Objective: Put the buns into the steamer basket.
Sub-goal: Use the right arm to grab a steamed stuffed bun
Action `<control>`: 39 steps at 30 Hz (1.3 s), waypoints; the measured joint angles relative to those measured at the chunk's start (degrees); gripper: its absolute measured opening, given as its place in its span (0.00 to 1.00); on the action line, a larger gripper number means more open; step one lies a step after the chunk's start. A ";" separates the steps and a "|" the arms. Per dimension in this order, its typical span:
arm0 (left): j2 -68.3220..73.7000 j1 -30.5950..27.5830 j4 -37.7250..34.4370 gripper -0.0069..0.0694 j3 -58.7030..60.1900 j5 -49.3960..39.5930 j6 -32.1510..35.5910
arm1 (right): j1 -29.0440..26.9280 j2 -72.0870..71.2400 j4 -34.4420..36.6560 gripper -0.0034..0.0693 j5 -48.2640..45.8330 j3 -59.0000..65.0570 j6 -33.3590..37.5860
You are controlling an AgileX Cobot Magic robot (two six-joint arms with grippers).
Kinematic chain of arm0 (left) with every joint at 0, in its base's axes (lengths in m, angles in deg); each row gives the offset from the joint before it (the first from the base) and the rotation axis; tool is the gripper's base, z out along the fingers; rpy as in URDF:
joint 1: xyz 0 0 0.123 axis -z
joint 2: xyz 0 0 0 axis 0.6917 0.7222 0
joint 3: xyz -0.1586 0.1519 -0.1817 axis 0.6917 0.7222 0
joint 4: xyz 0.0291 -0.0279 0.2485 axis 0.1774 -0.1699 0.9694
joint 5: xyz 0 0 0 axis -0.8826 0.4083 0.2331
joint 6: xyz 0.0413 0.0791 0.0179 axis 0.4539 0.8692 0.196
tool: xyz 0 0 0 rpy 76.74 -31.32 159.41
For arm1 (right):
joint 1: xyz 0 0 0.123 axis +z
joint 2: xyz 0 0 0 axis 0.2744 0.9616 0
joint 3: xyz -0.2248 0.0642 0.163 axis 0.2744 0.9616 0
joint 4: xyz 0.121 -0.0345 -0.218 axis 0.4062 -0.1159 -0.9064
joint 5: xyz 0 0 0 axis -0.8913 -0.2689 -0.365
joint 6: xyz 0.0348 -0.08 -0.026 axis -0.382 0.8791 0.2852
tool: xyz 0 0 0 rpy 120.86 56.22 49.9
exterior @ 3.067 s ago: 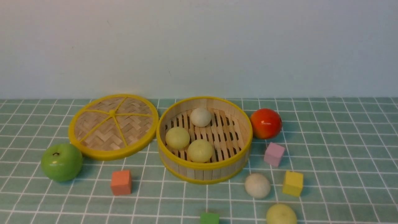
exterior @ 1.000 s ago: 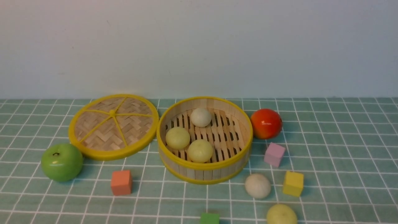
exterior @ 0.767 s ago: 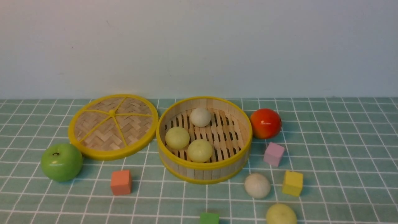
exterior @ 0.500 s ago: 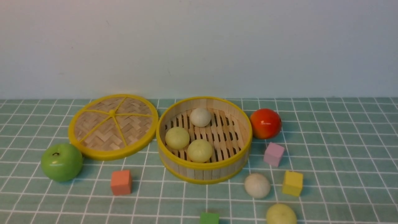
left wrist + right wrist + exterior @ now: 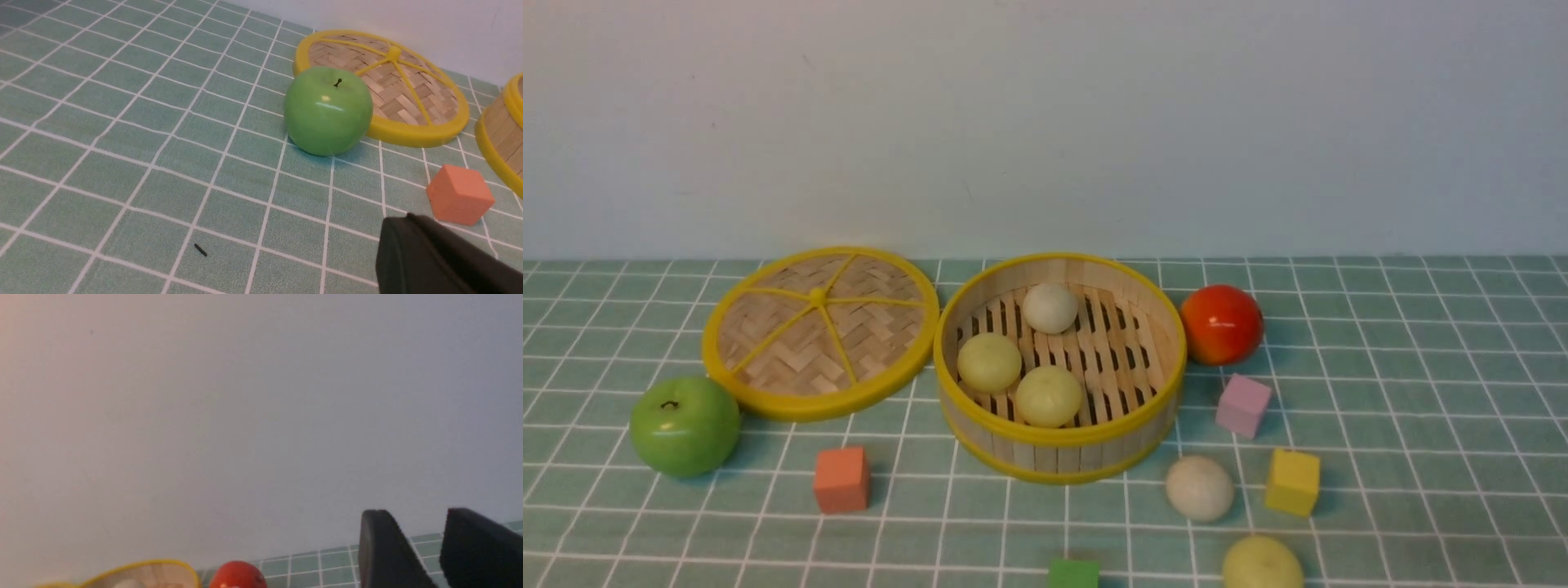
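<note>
I saw three matte round buns [image 5: 1048,395] in the round bamboo steamer basket [image 5: 1058,457], two outside, left tool [image 5: 398,241] together, right tool [image 5: 421,528] apart, empty.

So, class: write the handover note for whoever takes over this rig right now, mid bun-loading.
Left claw: shut, empty.
Right claw: open, empty.
Done: three small matte round buns, one off-white, two yellow-green, lie inside the round bamboo steamer basket.
Left: an off-white bun and a yellow-green bun on the green tiled cloth, in front of the basket toward the right.
</note>
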State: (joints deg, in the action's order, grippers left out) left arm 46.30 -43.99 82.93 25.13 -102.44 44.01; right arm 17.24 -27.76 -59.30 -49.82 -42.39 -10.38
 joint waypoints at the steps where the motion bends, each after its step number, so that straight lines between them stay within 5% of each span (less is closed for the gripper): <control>1: 0.00 0.00 0.00 0.10 0.00 0.00 0.00 | 0.00 0.21 1.17 0.38 -1.53 -1.43 -1.56; 13: 0.00 0.00 0.00 0.10 0.00 -0.05 0.00 | 0.00 29.91 -0.98 0.38 -37.82 -35.27 -4.07; 18: 0.00 0.00 0.00 0.11 0.00 -0.05 0.00 | 0.00 42.77 -0.49 0.38 -42.24 -37.37 4.68; 27: 0.00 0.00 0.00 0.11 0.00 -0.05 0.00 | 8.90 64.27 24.40 0.38 -43.39 -39.54 30.90; 32: 0.00 0.00 0.00 0.11 0.00 -0.05 0.00 | 14.66 75.56 24.82 0.38 -44.89 -45.21 28.87; 39: 0.00 0.00 0.00 0.11 0.00 -0.05 -0.05 | 23.56 90.60 13.42 0.38 -46.63 -54.19 15.51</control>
State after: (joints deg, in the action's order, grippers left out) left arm 46.30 -43.99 82.93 25.13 -102.49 43.96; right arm 40.80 62.84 -45.89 -96.46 -96.58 5.14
